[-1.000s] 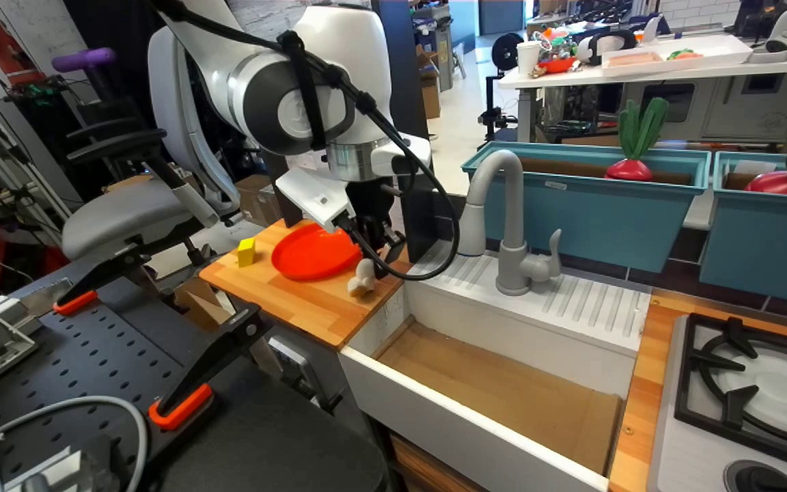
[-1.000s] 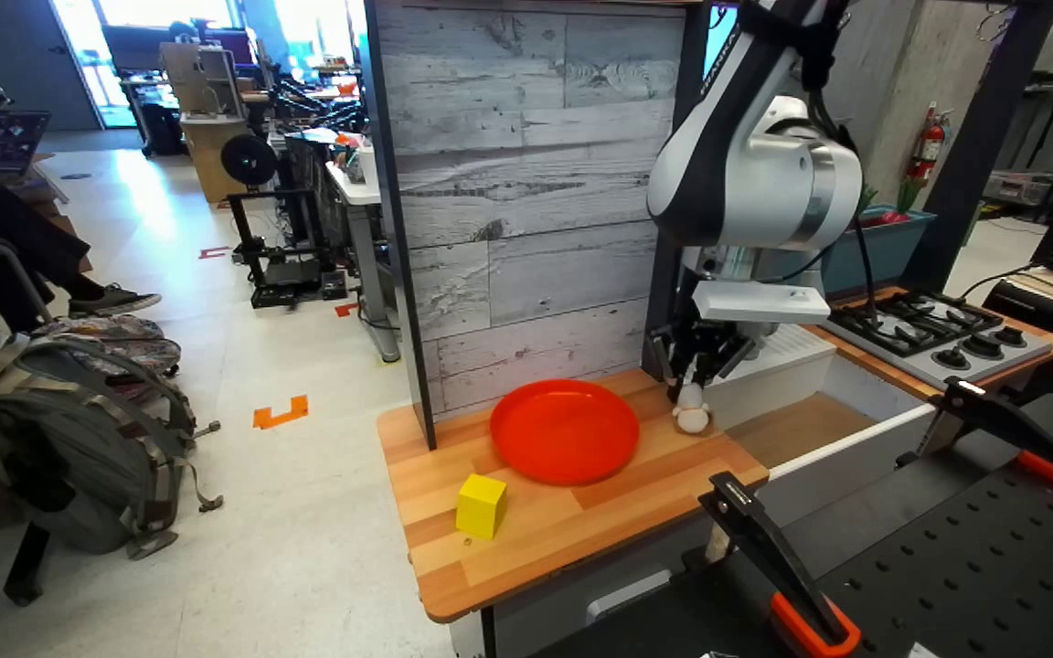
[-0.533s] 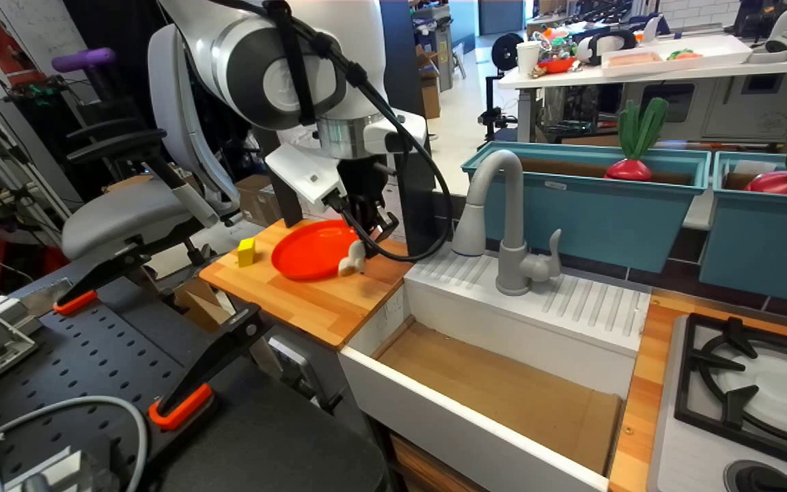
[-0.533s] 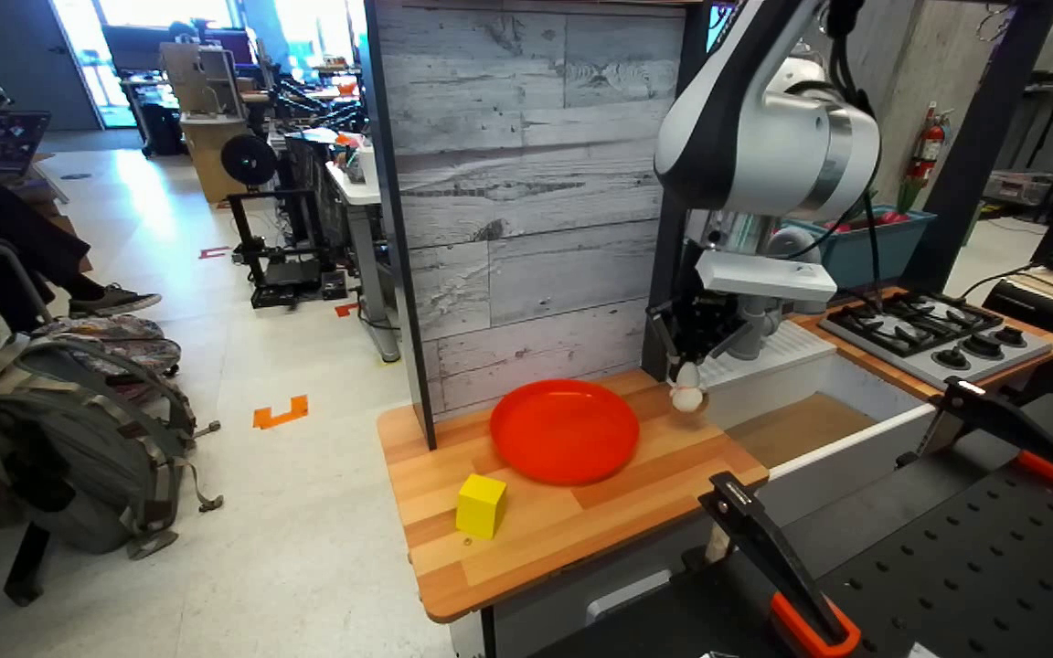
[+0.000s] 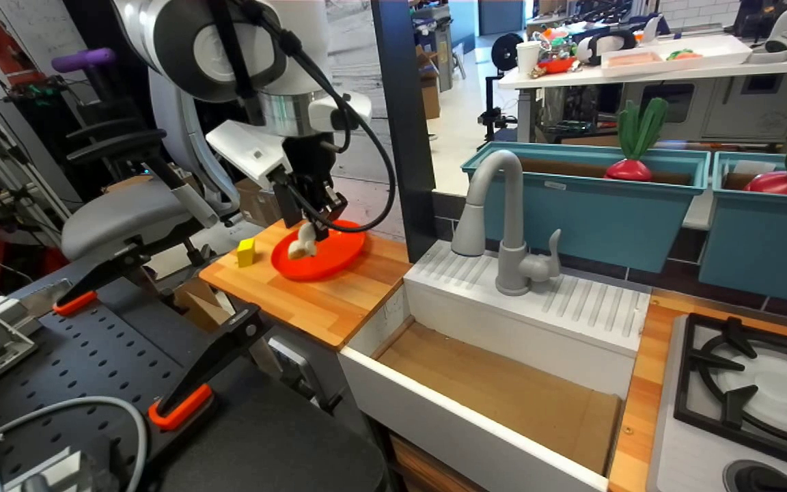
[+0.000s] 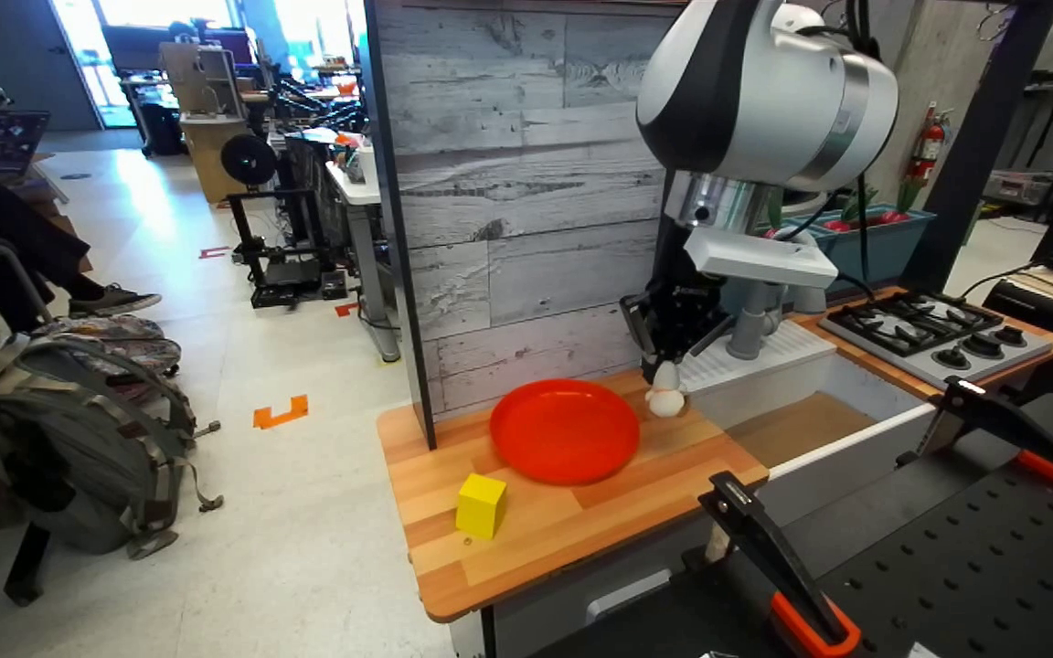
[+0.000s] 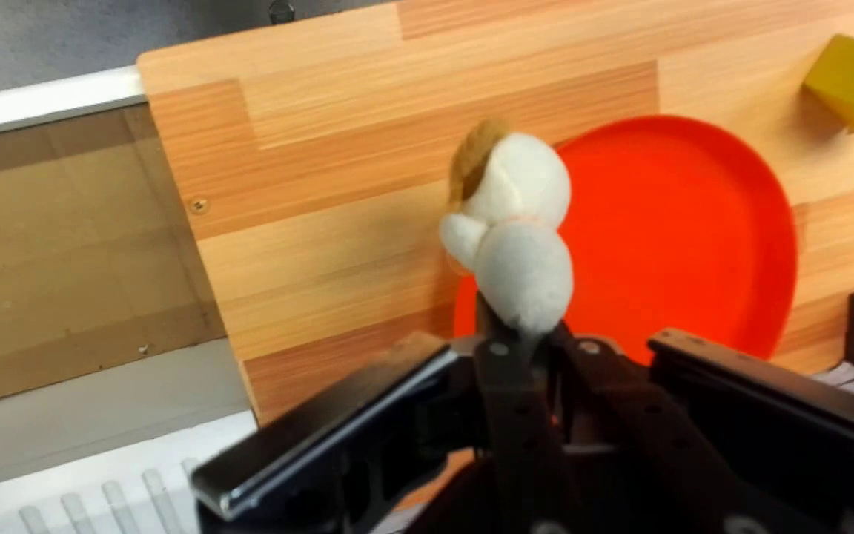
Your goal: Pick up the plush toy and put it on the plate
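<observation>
In the wrist view we find the plush toy point(image 7: 525, 271) held off the table point(image 7: 330, 230), pinched from six o'clock by the gripper point(image 7: 523, 337), its jaws nearly together. The red plate point(image 7: 683, 230) lies at three o'clock, perhaps partly beneath; a yellow block point(image 7: 853, 78) sits beyond, near two o'clock.

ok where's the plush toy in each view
In an exterior view: plush toy left of centre, overlapping red plate.
In an exterior view: plush toy right of centre, right of red plate.
In the wrist view: plush toy just right of centre.
Shared landmark: red plate.
</observation>
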Robot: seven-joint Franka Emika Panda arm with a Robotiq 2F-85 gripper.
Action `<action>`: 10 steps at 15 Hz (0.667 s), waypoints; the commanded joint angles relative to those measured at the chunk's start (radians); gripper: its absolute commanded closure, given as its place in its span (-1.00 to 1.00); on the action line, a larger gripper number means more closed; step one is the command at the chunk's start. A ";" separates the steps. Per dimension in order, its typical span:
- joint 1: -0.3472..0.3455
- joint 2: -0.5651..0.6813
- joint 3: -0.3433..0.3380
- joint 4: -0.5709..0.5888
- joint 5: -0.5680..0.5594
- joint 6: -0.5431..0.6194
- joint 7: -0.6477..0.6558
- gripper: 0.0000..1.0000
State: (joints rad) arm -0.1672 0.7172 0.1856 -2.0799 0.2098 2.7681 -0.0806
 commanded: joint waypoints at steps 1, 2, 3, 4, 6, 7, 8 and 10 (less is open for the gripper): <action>0.050 -0.009 0.008 -0.041 -0.013 0.028 -0.015 0.95; 0.077 -0.003 0.003 -0.044 -0.024 0.025 -0.007 0.95; 0.099 0.005 -0.001 -0.044 -0.035 0.020 -0.004 0.95; 0.122 0.012 -0.005 -0.044 -0.046 0.019 0.001 0.95; 0.172 0.035 -0.015 -0.035 -0.075 0.017 0.009 0.95; 0.204 0.047 -0.027 -0.027 -0.091 0.014 0.021 0.95; 0.226 0.060 -0.034 -0.019 -0.106 0.014 0.024 0.95; 0.270 0.084 -0.050 -0.005 -0.133 0.014 0.037 0.95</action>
State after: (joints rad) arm 0.0371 0.7659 0.1725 -2.1120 0.1277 2.7682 -0.0724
